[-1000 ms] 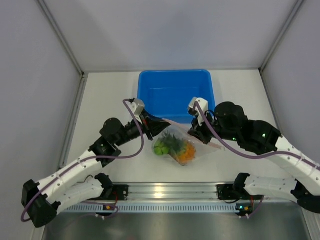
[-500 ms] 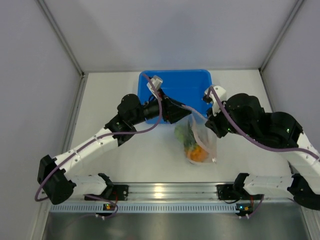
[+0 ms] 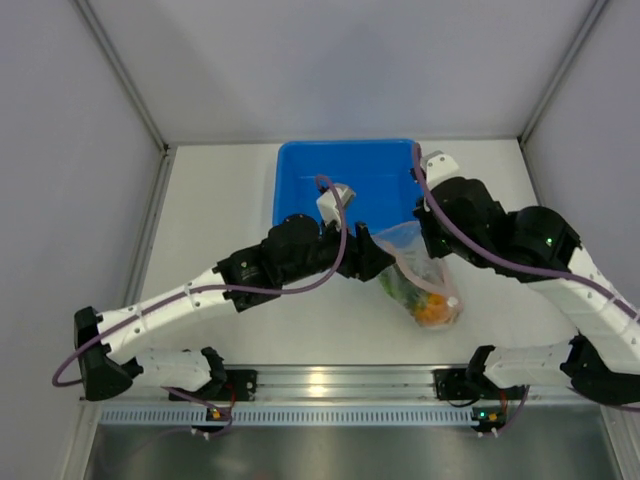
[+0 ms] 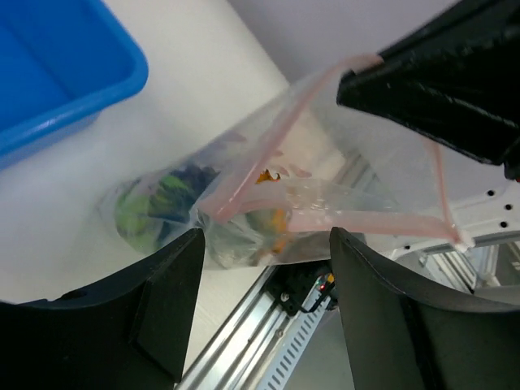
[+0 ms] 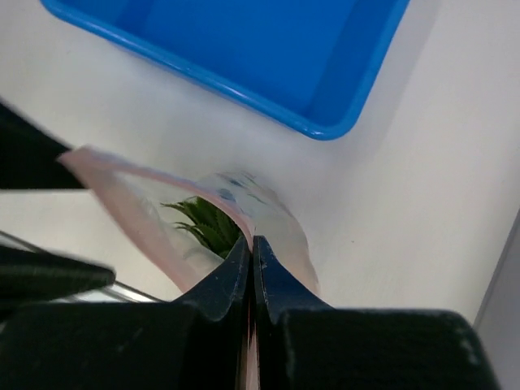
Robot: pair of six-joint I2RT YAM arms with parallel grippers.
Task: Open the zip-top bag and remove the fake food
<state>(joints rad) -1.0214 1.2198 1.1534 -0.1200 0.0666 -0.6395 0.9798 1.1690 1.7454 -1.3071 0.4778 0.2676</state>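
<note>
The zip-top bag [image 3: 418, 272], clear with a pink zip strip [image 4: 244, 175], hangs from my right gripper [image 3: 428, 238], which is shut on one side of its rim [image 5: 252, 244]. Its mouth gapes open in the left wrist view. The fake food lies inside it: an orange pineapple [image 3: 435, 310] with a green crown [image 5: 207, 221], dark grapes [image 4: 193, 177] and a green round fruit [image 4: 134, 219]. My left gripper [image 3: 374, 256] is open just left of the bag, its fingers [image 4: 166, 296] spread wide below the mouth with nothing between them [image 4: 266, 240].
The blue tub [image 3: 300, 165] stands behind both grippers, close to the bag [image 5: 341, 122]. The aluminium rail [image 3: 330, 380] with the arm bases runs along the near table edge below the bag.
My left gripper let go of the bag's rim and opened wide. Both arms shifted right; the bag swung from hanging between both grippers to hanging under my right gripper.
</note>
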